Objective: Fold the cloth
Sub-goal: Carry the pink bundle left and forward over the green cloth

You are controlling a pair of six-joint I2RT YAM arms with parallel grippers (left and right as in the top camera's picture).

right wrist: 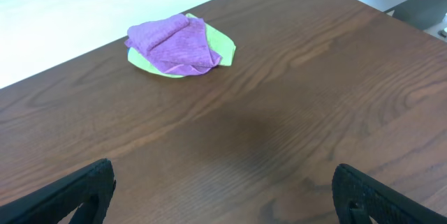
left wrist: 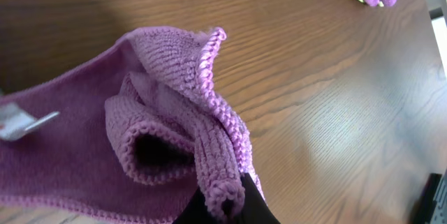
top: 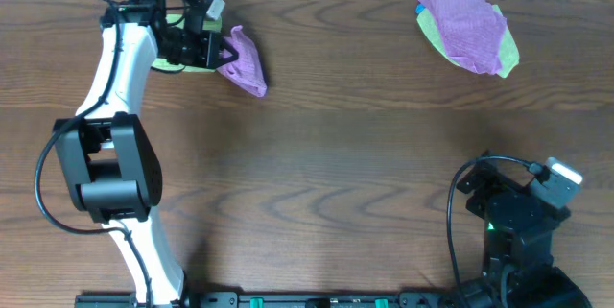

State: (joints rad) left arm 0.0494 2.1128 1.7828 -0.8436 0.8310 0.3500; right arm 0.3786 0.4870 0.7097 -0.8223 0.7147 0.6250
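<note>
At the far left of the dark brown wooden bench (top: pixel 336 154), the left tool (top: pixel 225 56) is clamping shut on a bunched fold of the soft purple-pink microfibre cloth (top: pixel 246 60). The cloth is trailing from the tool toward the middle of the bench, near the far edge. In the left wrist view it is curling into a loose roll with its ribbed hem (left wrist: pixel 209 70) standing up, and a small white tag (left wrist: pixel 24 123) is showing at its left side. Whether the cloth is resting on the wood or hanging just above it I cannot tell. A sliver of light green fabric (top: pixel 187 66) is peeking out under the left tool.

Farther right, near the far edge, a heap of purple cloth on green and blue ones (top: pixel 467 28) is lying well apart from the held cloth.

At the near right, the right tool (right wrist: pixel 223 199) is hanging over bare wood with its jaws spread wide, gripping nothing.
</note>
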